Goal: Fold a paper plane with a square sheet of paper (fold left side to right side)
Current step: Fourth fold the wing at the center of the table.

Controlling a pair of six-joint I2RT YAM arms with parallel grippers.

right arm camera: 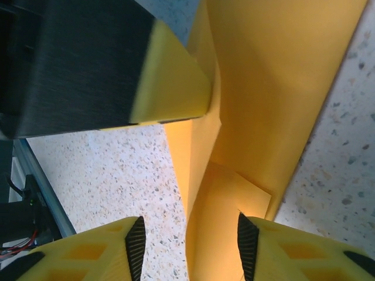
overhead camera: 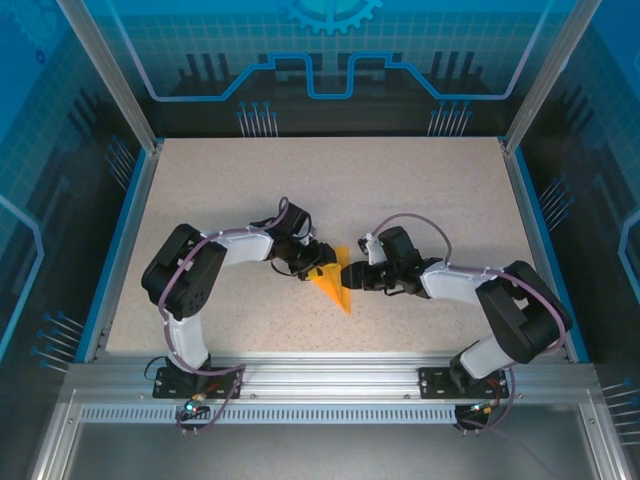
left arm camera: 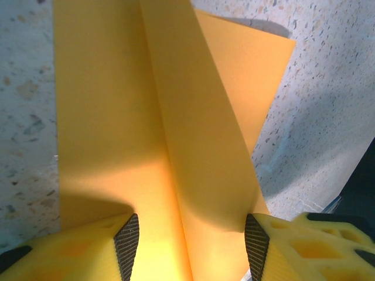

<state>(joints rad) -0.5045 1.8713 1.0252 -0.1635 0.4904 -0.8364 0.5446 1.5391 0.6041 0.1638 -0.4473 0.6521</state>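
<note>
Orange paper plane (overhead camera: 335, 290), part-folded, lay on counter (overhead camera: 420, 200) between arms. Left claw (left arm camera: 191, 243) wide, straddling raised flap. Right claw (right arm camera: 188, 243) wide, astride crease, probably placed to steady fold.

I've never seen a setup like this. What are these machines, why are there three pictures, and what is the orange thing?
These are two robot arms, bolted at the near edge of a speckled table. The overhead picture comes from a fixed camera above and behind them. The other two come from small cameras on each wrist, looking out past that arm's own two yellow, black-padded fingers. Between the arms lies a thin bright orange paper sheet, already folded into a pointed shape with raised flaps. The left gripper and the right gripper reach it from opposite sides. In both wrist pictures the fingers stand apart with paper between them, so neither seems to be pinching it.
</note>
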